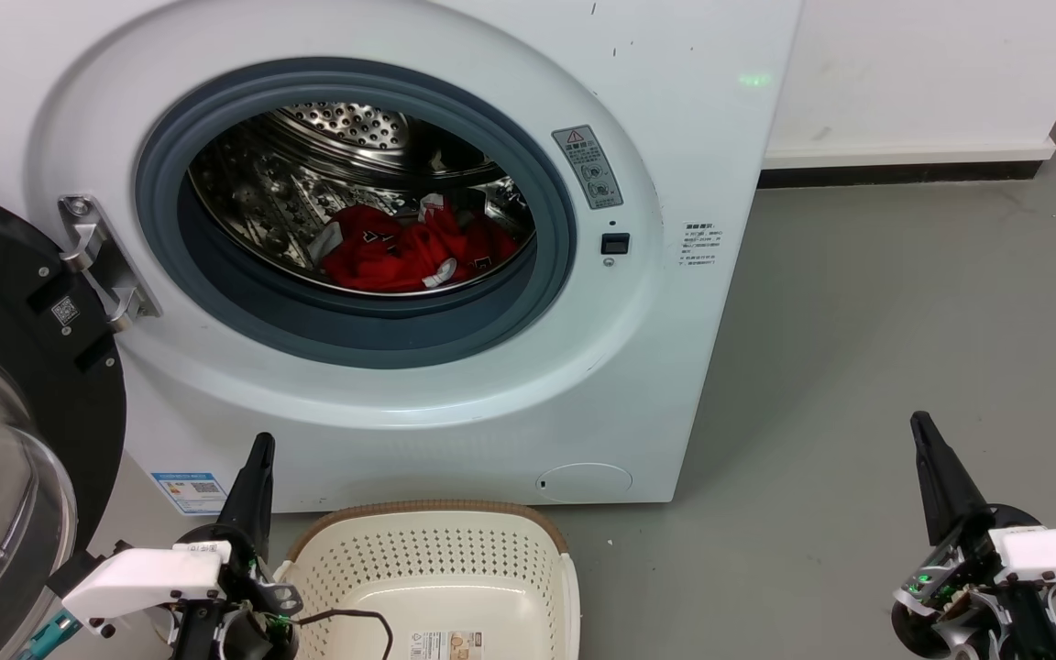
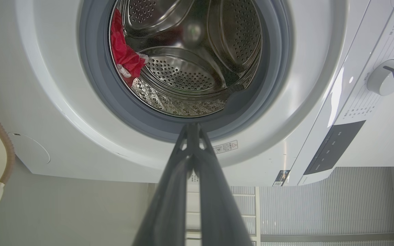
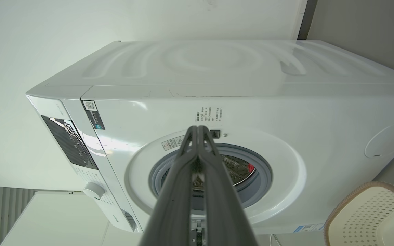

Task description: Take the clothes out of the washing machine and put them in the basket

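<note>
Inside the perforated steel drum [image 1: 345,124], crumpled red clothes [image 1: 404,252], maybe several; left end effector [image 1: 261,442], right end effector [image 1: 920,422] closed.

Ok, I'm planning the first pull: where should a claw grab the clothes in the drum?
Probably the bunched ridge atop the clothes, reaching in from the front through the washing machine's open mouth. The heap lies low in the drum, so its raised folds offer most to pinch.

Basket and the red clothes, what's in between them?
In the head view, the white front of the washer and its grey gasket lie between the basket and the clothes.
</note>
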Robot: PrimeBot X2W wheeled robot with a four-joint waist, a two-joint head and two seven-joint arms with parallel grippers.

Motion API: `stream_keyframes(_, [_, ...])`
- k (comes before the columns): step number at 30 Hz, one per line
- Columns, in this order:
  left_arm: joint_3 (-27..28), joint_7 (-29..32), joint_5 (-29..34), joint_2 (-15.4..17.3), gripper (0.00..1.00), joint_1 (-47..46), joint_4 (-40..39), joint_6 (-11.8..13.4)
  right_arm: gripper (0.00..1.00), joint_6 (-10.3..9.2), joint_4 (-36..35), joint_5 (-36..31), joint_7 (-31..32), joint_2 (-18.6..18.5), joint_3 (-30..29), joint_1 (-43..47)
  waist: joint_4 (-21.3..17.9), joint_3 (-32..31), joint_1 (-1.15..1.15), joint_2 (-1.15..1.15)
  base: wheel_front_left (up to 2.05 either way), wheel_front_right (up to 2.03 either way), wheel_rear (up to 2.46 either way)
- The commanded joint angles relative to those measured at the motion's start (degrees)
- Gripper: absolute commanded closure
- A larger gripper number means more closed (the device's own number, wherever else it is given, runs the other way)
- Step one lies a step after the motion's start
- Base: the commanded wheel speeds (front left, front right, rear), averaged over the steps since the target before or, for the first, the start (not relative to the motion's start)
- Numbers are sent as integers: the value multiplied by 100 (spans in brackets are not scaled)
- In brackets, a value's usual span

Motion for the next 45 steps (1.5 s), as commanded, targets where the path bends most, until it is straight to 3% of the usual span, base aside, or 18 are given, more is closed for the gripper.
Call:
stream_keyframes(1, [18,20,-12,-11,100,-29,-14,-24,100,-2,10,7,-5,23,2,-80,0,0,0,0,0,0,0])
stream_keyframes(6, [18,20,-12,-11,100,-29,-14,-24,100,-2,10,7,-5,23,2,-80,0,0,0,0,0,0,0])
stream_keyframes(7, [0,0,0,0,0,0,0,0,0,0,0,0,0,0,-1,0,0,0,0,0,0,0,0])
stream_keyframes(21, [-245,-365,298,-1,0,-34,-146,-1,0,0,-236,-417,-361,3,133,181,14,7,0,0,0,0,0])
stream_keyframes(45, [-572,-969,3287,0,0,-152,-599,-5,0,-1,-1002,-4026,-912,6,222,498,53,-7,0,0,0,0,0])
